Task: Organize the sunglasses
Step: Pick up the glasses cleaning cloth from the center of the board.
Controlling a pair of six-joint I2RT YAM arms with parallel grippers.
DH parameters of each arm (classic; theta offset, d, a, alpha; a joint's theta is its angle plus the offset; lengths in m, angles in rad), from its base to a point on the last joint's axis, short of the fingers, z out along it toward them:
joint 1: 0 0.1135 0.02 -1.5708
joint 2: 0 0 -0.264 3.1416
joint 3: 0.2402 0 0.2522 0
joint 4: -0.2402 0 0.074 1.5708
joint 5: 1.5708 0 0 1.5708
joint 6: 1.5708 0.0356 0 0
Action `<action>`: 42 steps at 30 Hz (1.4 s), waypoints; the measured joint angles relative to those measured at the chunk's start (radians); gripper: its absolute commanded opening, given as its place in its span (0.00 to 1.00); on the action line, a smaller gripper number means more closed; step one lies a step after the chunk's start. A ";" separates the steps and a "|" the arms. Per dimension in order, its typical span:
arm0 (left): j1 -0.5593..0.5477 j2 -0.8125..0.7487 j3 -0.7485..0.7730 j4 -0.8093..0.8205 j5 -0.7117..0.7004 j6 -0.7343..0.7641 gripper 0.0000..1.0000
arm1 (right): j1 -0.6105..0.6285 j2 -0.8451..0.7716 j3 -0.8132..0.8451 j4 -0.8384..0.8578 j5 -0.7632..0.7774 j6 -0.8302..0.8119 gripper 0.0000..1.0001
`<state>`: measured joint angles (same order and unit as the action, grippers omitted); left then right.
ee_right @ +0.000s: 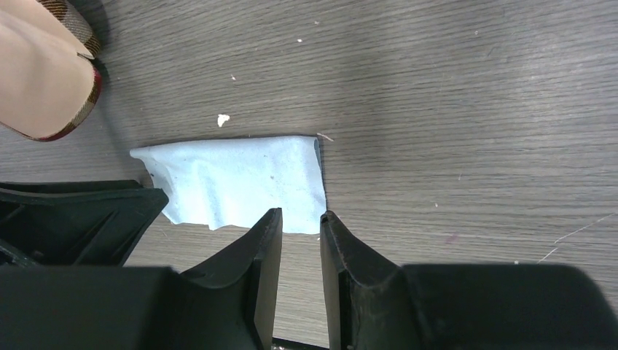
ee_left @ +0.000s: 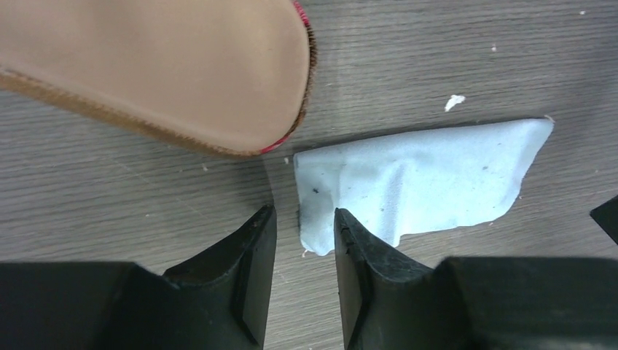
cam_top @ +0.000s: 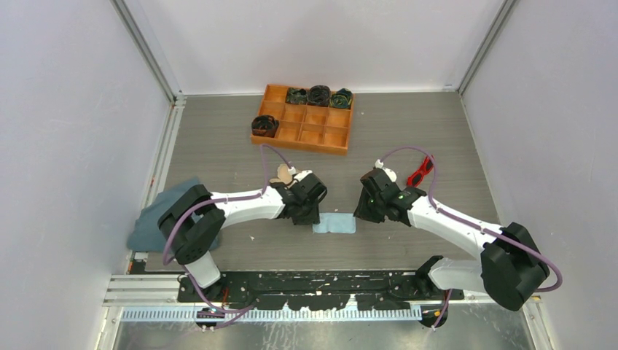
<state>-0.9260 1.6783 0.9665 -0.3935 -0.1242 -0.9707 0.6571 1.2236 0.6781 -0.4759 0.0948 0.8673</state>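
The sunglasses (cam_top: 420, 172) lie flat on the table (cam_top: 218, 146), out on the right side, and nothing is holding them. From above I see their red frame just behind the right arm's forearm, close to the loop of purple cable, and well apart from the light blue cloth (cam_top: 334, 223) in the middle. Neither wrist view shows them. Both my grippers are down at that cloth, one at each end. The right gripper (ee_right: 300, 219) points at the cloth's right-hand corner; its jaws stand only narrowly apart, with the corner's edge showing in the gap and bare wood below it. I cannot tell whether the pads are touching the fabric. The left gripper (ee_left: 302, 219) is at the opposite end, jaws also narrow but parted, the cloth's near corner lying in the gap against the right-hand finger (ee_left: 364, 262). The cloth looks rumpled there and otherwise lies on the table. Just beyond the left gripper rests the plaid case (ee_left: 160, 65), its tan face toward my camera, with a strip of plaid edge visible from the right wrist. Farther back stands an orange divided tray (cam_top: 331, 137), with dark rolled items in three back compartments and another at its left end. A dark blue-grey cloth (cam_top: 157, 215) hangs over the table's left edge.
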 measured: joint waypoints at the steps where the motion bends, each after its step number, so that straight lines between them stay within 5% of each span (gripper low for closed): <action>1: -0.001 -0.002 0.000 -0.009 -0.006 0.000 0.39 | 0.000 -0.001 -0.002 0.000 0.000 0.000 0.32; 9: -0.006 -0.002 0.011 -0.046 -0.014 0.000 0.39 | 0.000 -0.002 -0.003 0.000 0.000 0.000 0.32; 36: -0.035 0.051 0.060 -0.053 -0.007 -0.043 0.01 | 0.000 0.032 -0.042 0.005 0.000 -0.005 0.35; 42: -0.035 0.052 0.060 -0.053 -0.007 -0.043 0.01 | 0.000 0.087 -0.069 0.063 -0.030 -0.003 0.39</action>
<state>-0.9615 1.7302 1.0264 -0.4461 -0.1310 -1.0138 0.6571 1.3106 0.6090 -0.4133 0.0647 0.8639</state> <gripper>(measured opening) 0.014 0.376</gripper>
